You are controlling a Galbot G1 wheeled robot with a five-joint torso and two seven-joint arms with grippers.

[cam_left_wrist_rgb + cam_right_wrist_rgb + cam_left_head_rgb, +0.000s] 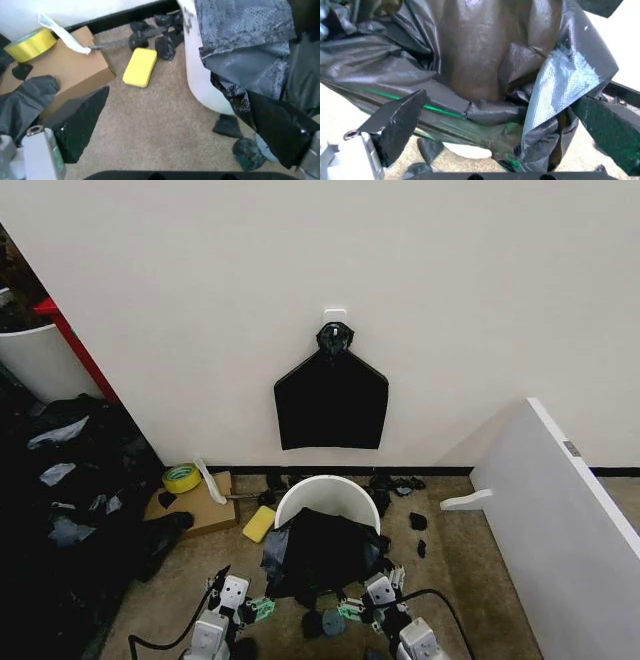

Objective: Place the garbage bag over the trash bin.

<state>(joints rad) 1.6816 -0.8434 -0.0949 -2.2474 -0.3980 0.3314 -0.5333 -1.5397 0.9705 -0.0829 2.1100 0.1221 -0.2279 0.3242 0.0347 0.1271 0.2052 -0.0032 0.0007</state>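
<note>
— While the trash bin [328, 492] stood by the wall, why was the garbage bag [318, 552] draped over its near rim?
— I think so that its mouth could be spread over the opening. The right gripper [490, 122] was wide, the bag bunched between its fingers. The left gripper [195, 120] was wide too, just beside the bin, holding nothing.

yellow tape roll [181, 477] on cardboard box [205, 510] | yellow sponge [258, 524] on carpet
</note>
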